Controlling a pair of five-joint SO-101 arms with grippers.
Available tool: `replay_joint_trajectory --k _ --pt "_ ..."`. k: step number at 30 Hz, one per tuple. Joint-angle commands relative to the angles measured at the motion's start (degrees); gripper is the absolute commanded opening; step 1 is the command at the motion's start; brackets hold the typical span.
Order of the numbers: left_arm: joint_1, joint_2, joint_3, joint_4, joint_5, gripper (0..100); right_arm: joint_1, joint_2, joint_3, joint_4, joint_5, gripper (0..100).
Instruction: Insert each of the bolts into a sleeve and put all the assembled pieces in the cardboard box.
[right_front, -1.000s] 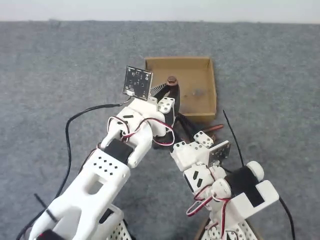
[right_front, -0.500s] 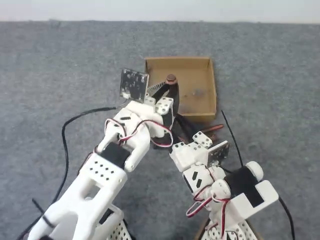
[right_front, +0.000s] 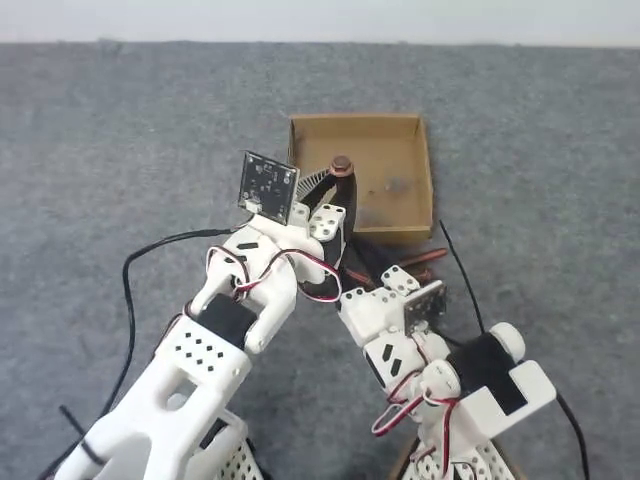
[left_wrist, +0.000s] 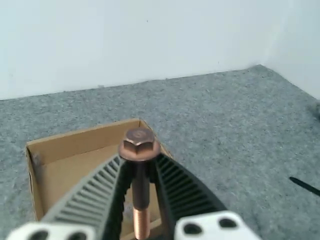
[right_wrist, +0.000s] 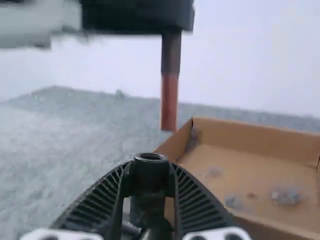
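Currently the bolt (left_wrist: 141, 197) is pinched upright by the left gripper (left_wrist: 139, 161) by the edge of the box (right_front: 355, 120); below its tip, apart, the sleeve (right_wrist: 149, 176) is clamped in the right gripper (right_wrist: 149, 167), opening upward

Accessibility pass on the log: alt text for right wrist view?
Right gripper holds a black sleeve upright. A copper bolt hangs tip-down above it from the left gripper, not yet in; cardboard box on grey carpet behind.

A grey, felt-like bench (right_front: 120, 130) carries an open box (right_front: 356, 123) near the middle of its far edge; a black cable (right_front: 131, 300) trails left.
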Motion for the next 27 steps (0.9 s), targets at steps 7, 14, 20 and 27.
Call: replay_joint_trajectory --k 7,14,20,27 --pt "-0.26 -3.43 0.84 -1.85 -0.70 1 0.13 -0.57 -2.02 1.27 0.97 0.6" --pt "-0.09 -3.34 2.42 -1.93 -0.70 1 2.95 -0.48 -2.20 -1.45 0.97 0.6" --pt "0.18 -2.99 2.68 -1.93 -0.62 1 2.95 -0.31 -1.49 -4.26 1.05 0.6" --pt "0.18 -2.90 2.68 -1.93 -0.62 1 2.86 -0.22 -1.32 -4.26 1.05 0.6"
